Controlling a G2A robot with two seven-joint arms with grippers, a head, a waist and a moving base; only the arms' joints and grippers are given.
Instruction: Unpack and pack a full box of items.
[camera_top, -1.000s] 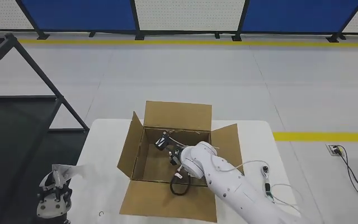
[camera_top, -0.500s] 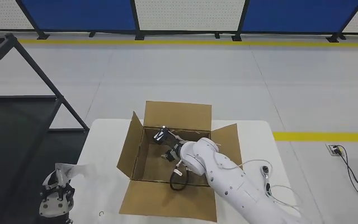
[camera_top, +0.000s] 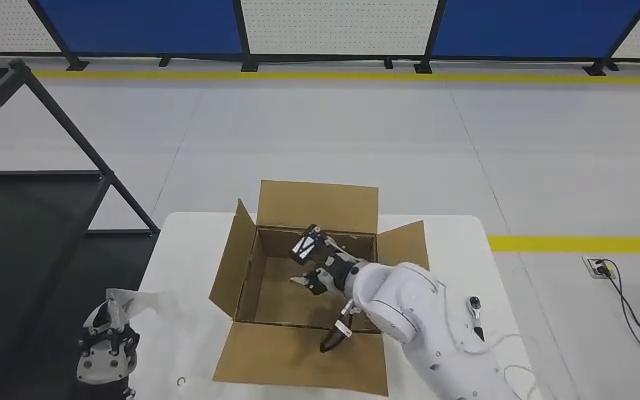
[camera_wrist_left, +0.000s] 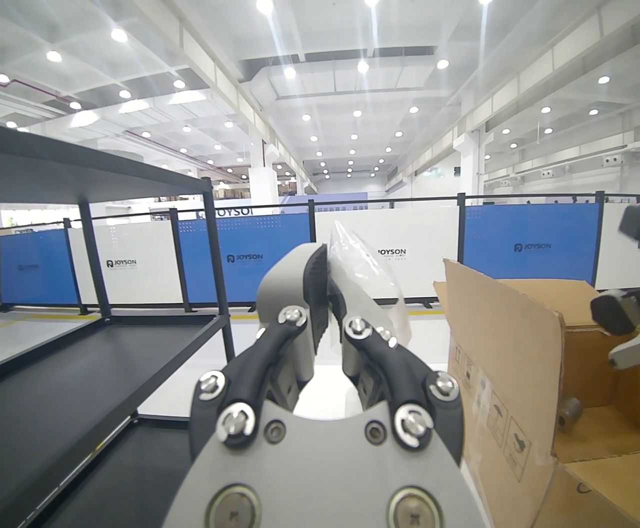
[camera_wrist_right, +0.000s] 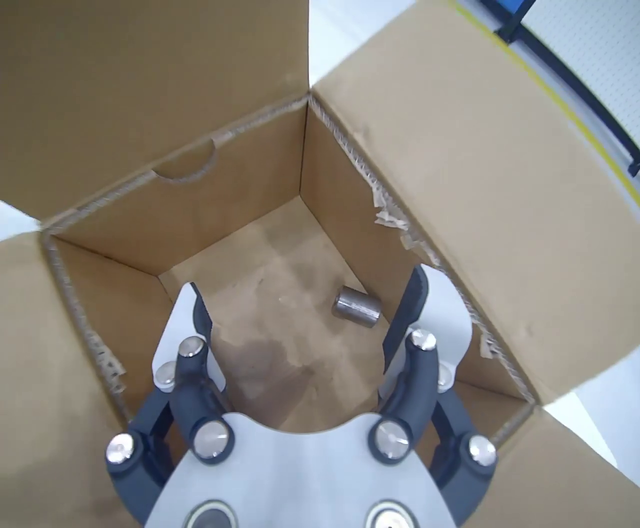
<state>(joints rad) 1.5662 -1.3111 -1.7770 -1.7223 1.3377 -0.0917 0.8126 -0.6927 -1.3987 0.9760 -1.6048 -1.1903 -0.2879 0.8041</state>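
An open cardboard box (camera_top: 318, 205) stands on the white table (camera_top: 185, 310) with its flaps spread. My right gripper (camera_top: 308, 282) hangs open over the box interior, nothing between its fingers. In the right wrist view, the right gripper (camera_wrist_right: 305, 282) looks down at a small grey metal cylinder (camera_wrist_right: 356, 306) lying on the box floor against a side wall of the box (camera_wrist_right: 225, 210). My left gripper (camera_top: 108, 335) is off the box's left side, near the table's left edge, shut on a crumpled clear plastic bag (camera_top: 125, 300). The left gripper (camera_wrist_left: 327, 265) holds the bag (camera_wrist_left: 365, 280) upright.
A black metal shelf rack (camera_top: 50, 230) stands just left of the table, close beside my left gripper; its shelves (camera_wrist_left: 100, 350) are bare. The box side (camera_wrist_left: 500, 360) rises to the right of the left gripper. Blue and white partitions close off the far floor.
The right arm has swung to the right, and its gripper has shifted right inside the box. The left gripper with the bag has barely moved.
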